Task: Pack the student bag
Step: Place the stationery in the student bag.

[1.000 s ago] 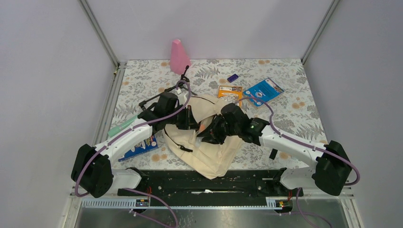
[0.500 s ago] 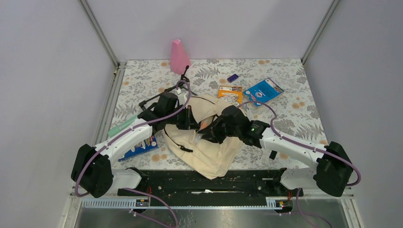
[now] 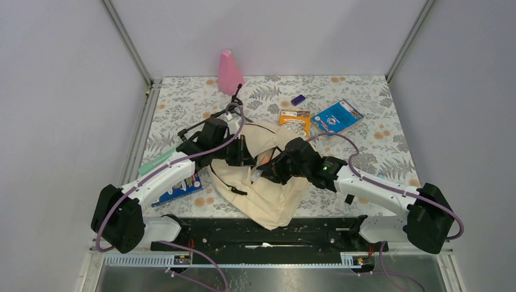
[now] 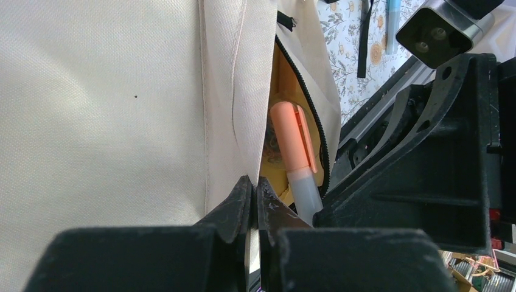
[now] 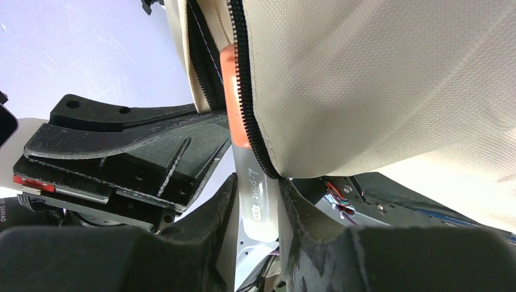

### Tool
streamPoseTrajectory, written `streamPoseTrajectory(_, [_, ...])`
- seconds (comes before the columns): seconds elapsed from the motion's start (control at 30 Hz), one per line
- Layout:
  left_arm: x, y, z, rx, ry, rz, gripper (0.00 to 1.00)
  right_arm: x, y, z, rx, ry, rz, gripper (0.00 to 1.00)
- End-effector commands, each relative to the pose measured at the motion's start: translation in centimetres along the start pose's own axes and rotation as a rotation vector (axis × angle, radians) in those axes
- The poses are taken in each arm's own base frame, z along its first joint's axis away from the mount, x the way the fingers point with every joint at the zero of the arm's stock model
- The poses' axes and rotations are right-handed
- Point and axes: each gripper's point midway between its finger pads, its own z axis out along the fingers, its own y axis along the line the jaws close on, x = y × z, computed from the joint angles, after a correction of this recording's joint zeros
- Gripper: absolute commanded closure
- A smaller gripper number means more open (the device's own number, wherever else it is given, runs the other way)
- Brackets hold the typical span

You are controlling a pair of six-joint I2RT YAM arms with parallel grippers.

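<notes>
The cream-beige student bag (image 3: 271,191) lies on the table between both arms. My left gripper (image 4: 254,181) is shut on the fabric edge of the student bag (image 4: 109,91) beside its zipper opening, and holds that edge up. My right gripper (image 5: 255,182) is shut on the clear barrel of an orange-capped marker (image 5: 254,198). The marker's capped end (image 4: 291,137) pokes into the opening, past the black zipper teeth (image 5: 246,103), against the yellow lining. In the top view the left gripper (image 3: 245,152) and the right gripper (image 3: 272,169) meet at the bag's mouth.
An orange booklet (image 3: 295,119), a blue booklet (image 3: 338,117) and a small purple item (image 3: 297,100) lie at the back right. A pink cone-shaped bottle (image 3: 229,72) stands at the back. A blue book (image 3: 179,190) and a green pen (image 3: 155,163) lie by the left arm.
The right arm's forearm and wrist have shifted a little toward the near side, with the marker still at the bag's opening. The left arm has not moved.
</notes>
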Motion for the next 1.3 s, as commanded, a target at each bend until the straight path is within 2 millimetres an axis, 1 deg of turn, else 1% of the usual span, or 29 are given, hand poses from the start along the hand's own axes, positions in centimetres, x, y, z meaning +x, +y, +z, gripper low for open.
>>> streamPoseTrajectory(0.0, [-3.2, -3.5, -1.2, 0.117, -0.092, 0.066, 1.0, -0.6, 0.3, 0.1, -0.016, -0.046, 0.017, 0.77])
streamPoseTrajectory(0.3, [-3.1, -3.6, -1.2, 0.121, -0.088, 0.064, 1.0, -1.0, 0.5, 0.1, -0.029, -0.069, 0.016, 0.52])
streamPoseTrajectory(0.43, [-3.0, -3.6, -1.2, 0.121, -0.085, 0.063, 1.0, -1.0, 0.7, 0.1, -0.035, -0.069, 0.011, 0.48])
streamPoseTrajectory(0.53, [-3.0, -3.6, -1.1, 0.122, -0.085, 0.061, 1.0, -0.9, 1.0, 0.0, -0.045, -0.067, 0.002, 0.48])
streamPoseTrajectory(0.63, [-3.0, -3.5, -1.1, 0.12, -0.083, 0.06, 1.0, -1.3, 1.9, -0.4, -0.073, -0.099, -0.046, 0.48])
streamPoseTrajectory(0.73, [-3.0, -3.4, -1.0, 0.117, -0.083, 0.06, 1.0, -1.2, 3.2, -1.3, -0.084, -0.117, -0.16, 0.48])
streamPoseTrajectory(0.8, [-3.0, -3.4, -1.0, 0.116, -0.082, 0.057, 1.0, -0.9, 4.3, -2.1, -0.085, -0.144, -0.29, 0.5])
streamPoseTrajectory(0.9, [-3.0, -3.3, -0.9, 0.115, -0.08, 0.057, 1.0, 0.6, 5.8, -3.1, -0.084, -0.175, -0.512, 0.53])
streamPoseTrajectory(0.93, [-3.0, -3.3, -0.9, 0.114, -0.08, 0.057, 1.0, 1.1, 5.9, -3.3, -0.075, -0.184, -0.564, 0.54])
streamPoseTrajectory(1.0, [-3.0, -3.3, -0.9, 0.112, -0.08, 0.057, 1.0, 2.2, 6.2, -3.2, -0.092, -0.169, -0.624, 0.56])
streamPoseTrajectory(1.1, [-2.9, -3.2, -0.8, 0.11, -0.076, 0.055, 1.0, 3.4, 5.3, -2.0, -0.084, -0.137, -0.642, 0.63])
streamPoseTrajectory(1.27, [-2.9, -3.1, -0.7, 0.107, -0.074, 0.052, 1.0, 3.9, 2.8, 0.2, -0.013, -0.128, -0.671, 0.64])
